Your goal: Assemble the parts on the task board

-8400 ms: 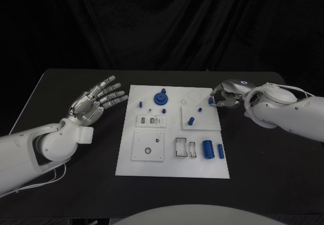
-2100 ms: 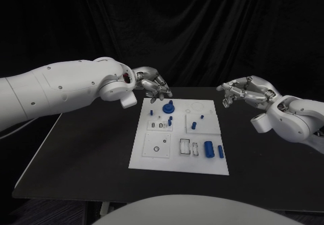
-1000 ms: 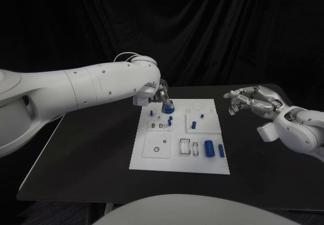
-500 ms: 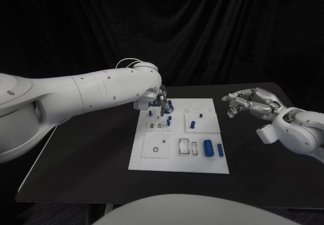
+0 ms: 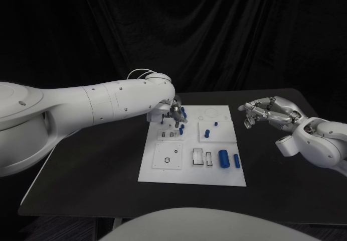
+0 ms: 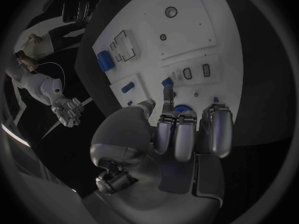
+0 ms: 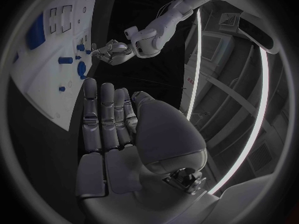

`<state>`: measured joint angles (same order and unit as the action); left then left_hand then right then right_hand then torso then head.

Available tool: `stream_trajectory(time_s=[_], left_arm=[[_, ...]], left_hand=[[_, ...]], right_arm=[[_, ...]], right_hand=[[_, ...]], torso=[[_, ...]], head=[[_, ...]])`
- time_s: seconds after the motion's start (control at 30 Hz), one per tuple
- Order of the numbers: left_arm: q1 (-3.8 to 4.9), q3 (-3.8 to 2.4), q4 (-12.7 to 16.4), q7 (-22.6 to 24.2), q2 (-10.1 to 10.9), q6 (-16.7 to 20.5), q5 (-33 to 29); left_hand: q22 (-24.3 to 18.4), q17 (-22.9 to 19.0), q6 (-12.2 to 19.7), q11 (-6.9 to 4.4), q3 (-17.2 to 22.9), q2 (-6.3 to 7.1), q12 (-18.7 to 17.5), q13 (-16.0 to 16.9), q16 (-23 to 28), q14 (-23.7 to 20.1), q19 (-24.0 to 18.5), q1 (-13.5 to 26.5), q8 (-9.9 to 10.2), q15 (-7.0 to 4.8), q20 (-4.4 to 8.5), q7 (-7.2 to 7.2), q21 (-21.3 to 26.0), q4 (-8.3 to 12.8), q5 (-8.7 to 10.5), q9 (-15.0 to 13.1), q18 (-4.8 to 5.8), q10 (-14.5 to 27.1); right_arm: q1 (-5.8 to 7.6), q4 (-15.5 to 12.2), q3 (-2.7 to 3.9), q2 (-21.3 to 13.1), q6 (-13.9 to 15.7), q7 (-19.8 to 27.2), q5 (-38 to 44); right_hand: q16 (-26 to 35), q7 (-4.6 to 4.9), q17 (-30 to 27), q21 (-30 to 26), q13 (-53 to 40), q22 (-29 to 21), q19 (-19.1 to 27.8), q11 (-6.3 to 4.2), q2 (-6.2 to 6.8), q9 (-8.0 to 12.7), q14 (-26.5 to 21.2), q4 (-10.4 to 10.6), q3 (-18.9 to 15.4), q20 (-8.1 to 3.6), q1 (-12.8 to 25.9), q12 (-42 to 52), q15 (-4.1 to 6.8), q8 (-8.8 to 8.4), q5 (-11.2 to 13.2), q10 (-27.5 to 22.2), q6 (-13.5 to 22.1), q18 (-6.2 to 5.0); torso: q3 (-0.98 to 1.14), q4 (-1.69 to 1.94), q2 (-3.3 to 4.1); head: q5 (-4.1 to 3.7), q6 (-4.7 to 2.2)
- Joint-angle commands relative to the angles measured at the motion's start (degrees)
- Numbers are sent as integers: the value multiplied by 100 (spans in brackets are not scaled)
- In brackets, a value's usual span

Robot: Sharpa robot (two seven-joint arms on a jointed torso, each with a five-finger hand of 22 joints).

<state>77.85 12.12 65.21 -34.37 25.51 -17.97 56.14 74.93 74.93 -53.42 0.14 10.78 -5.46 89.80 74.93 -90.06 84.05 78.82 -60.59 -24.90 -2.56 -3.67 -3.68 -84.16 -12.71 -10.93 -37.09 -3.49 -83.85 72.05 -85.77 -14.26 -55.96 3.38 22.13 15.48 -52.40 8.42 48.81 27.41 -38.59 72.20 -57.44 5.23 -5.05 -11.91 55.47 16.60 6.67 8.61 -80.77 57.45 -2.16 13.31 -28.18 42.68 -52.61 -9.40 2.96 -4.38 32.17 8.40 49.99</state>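
Over the white rectangular task board (image 5: 189,165), the silver many-fingered left hand (image 5: 172,109) hangs at the board's eleven o'clock corner, fingers curled down above a small blue round-topped part (image 6: 181,108). The fingertips do not grip it; we cannot tell whether they rest on it. The silver right hand (image 5: 265,111) hovers off the board toward two o'clock, fingers loosely spread and holding nothing. Other blue parts, among them a larger blue cylinder (image 5: 223,158) at the board's four o'clock, lie loose on the plate. We judge the risk to be a weak pinch: lifted askew, the part could slip, tip nearby pegs or jam in its seat.
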Motion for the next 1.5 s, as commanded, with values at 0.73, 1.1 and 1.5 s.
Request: stream_trajectory(time_s=[0.73, 1.1, 1.5], left_arm=[[-200, -5, -109, 263, 11, 360, 10], [-289, -5, -182, 334, -10, 421, 10], [-372, -5, -297, 400, -60, 484, 10]], left_hand=[[31, 1507, -50, -33, -19, -6, 20, 1507, 6, 595, -82, 64, 66, -30, 0, 16, 78, 56, -57, -132, -20, -615], [-67, 1507, -14, -33, 3, -11, 20, 1507, 6, 595, -162, 55, 107, -33, 4, 11, 133, 87, -80, -178, -44, -615], [-144, 1507, 31, -23, 15, -6, 20, 1507, 6, 595, -225, 67, 164, -28, 2, -3, 183, 108, -103, -219, -62, -615]], right_arm=[[-56, 31, 3, 16, -198, -241, 25], [-61, 54, 3, 42, -294, -311, 25], [-67, 67, 3, 48, -400, -377, 25]], right_hand=[[-15, 7, -19, -26, 20, -7, 7, -21, -5, -9, -52, -2, 54, -15, -59, -23, -2, 34, -33, 0, 58, -98], [-16, 12, -27, -31, 29, -8, 6, -17, -11, -9, -56, 5, 57, -15, -59, -25, -4, 35, -37, -5, 65, -97], [-17, 18, -39, -38, 44, -10, 6, -10, -20, -8, -64, 12, 60, -12, -54, -33, -9, 37, -36, -18, 73, -95]], torso=[[34, 0, -11], [44, -2, -17], [46, -6, -18]], head=[[-68, 1], [-91, 1], [-113, 1]])
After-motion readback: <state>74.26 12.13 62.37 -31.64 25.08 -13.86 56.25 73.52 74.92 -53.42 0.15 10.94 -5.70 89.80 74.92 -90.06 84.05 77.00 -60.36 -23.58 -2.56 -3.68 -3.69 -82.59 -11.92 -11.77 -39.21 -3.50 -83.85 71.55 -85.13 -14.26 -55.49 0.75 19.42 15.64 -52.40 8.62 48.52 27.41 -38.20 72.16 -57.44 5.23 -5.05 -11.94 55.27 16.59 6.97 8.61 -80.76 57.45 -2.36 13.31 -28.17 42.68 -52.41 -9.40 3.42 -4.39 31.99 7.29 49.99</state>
